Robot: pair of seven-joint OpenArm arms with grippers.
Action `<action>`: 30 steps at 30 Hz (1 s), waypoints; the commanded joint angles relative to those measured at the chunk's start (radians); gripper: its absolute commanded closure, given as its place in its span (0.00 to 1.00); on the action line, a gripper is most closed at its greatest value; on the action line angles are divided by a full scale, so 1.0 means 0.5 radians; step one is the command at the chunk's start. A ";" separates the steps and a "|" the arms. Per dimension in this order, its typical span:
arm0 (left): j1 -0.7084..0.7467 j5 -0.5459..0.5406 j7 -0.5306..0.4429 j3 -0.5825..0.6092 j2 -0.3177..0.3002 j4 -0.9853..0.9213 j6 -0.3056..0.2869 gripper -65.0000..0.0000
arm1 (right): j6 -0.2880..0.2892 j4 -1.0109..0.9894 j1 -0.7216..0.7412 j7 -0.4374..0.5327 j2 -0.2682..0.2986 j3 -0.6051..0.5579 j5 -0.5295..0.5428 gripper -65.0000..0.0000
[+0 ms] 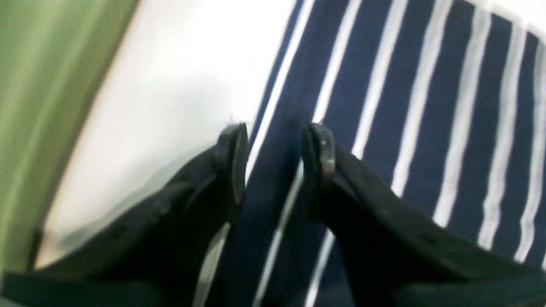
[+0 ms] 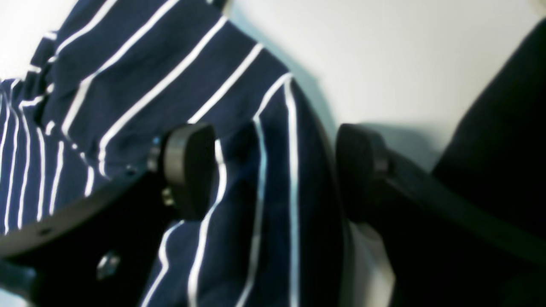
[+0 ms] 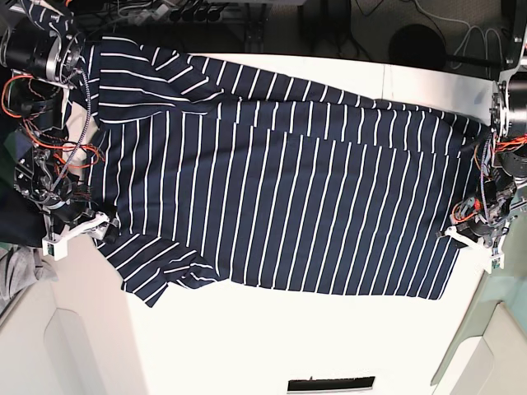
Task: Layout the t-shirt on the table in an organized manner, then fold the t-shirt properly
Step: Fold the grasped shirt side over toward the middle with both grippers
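While t-shirt (image 3: pixel 280 206) lies spread for folding on bench (image 3: pixel 272 337): left end effector (image 1: pixel 273 157), right end effector (image 2: pixel 273 170) parted astride hems, apparently gripping nothing.

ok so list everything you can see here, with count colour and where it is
t-shirt: one, navy with thin white stripes, spread across the table from one arm to the other
table: one, white, under the shirt
grey cloth: one, grey, off the table edge at the base view's left
cables: several, dark, behind the table's far edge
left claw: one, black, jaws apart over the shirt's edge
right claw: one, black, jaws wide apart with a shirt fold between them
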 commanded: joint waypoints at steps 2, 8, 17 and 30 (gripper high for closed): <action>-0.072 -0.015 -0.063 -0.002 -0.019 0.007 -0.007 0.63 | 0.021 0.011 0.012 -0.068 0.016 0.002 0.014 0.32; -0.068 0.046 -0.031 -0.002 0.049 0.007 -0.016 0.63 | 0.098 0.011 -0.003 -0.069 0.012 0.002 0.087 0.32; -0.069 0.175 -0.062 -0.002 0.158 0.008 -0.027 0.87 | 0.282 0.011 -0.017 -0.091 0.011 0.002 0.178 0.33; -0.067 0.130 0.199 -0.002 -0.066 0.385 -0.560 1.00 | 0.322 0.256 -0.025 -0.126 0.017 0.002 0.176 1.00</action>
